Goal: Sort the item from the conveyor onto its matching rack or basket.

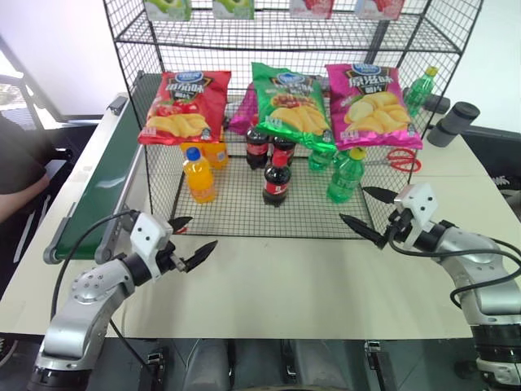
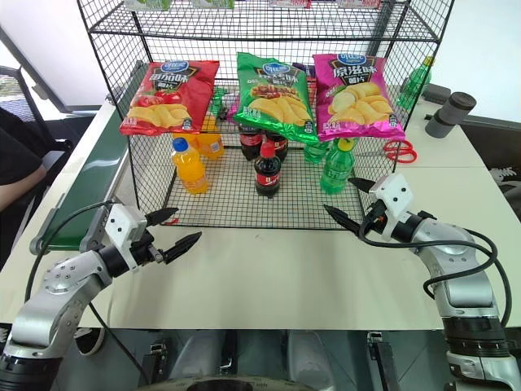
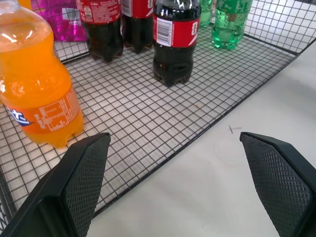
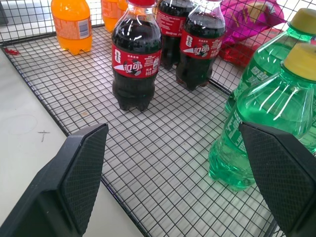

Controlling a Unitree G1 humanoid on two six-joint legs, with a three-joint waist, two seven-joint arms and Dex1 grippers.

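Left eye view, three colas [image 1: 277,181], three green bottles [image 1: 345,174]

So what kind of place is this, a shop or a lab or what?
Probably a lab mock-up of a shop: a black wire rack stocked with soda bottles and hanging chip bags sits on a plain white table, with a green conveyor belt alongside.

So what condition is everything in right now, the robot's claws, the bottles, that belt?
Left gripper: open, holding nothing.
Right gripper: open, holding nothing.
Front cola bottle: upright on the rack floor, capped.
Orange-drink bottle: upright, capped.
Green bottle: upright, capped.
Conveyor: nothing on its visible belt.
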